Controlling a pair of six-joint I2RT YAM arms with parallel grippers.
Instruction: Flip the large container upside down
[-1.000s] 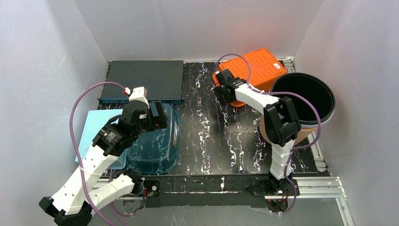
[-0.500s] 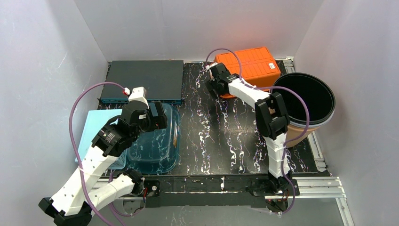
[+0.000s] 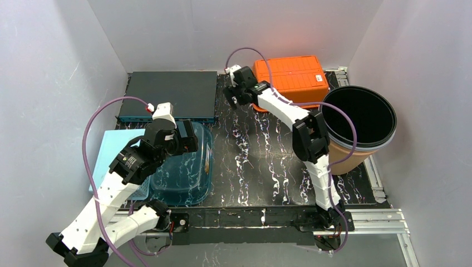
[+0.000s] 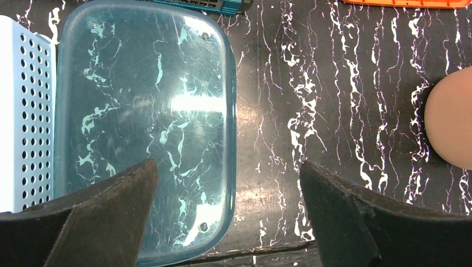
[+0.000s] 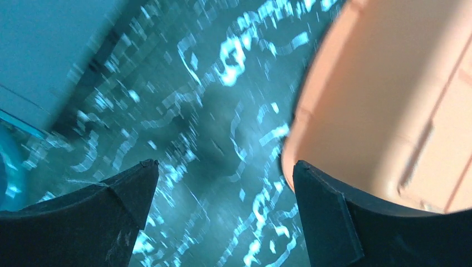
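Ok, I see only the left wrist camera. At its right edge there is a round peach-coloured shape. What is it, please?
Observer: It is the wall of the large round tan container. It stands upright, its black inside facing up, at the right edge of the black marbled table.
Operator: And the orange strip at the top?
Observer: That is a flat orange ribbed plastic case lying at the far edge, behind and left of the container.
Operator: Where is the right tool?
Observer: The right tool is open and empty, above the table beside the case's left end.
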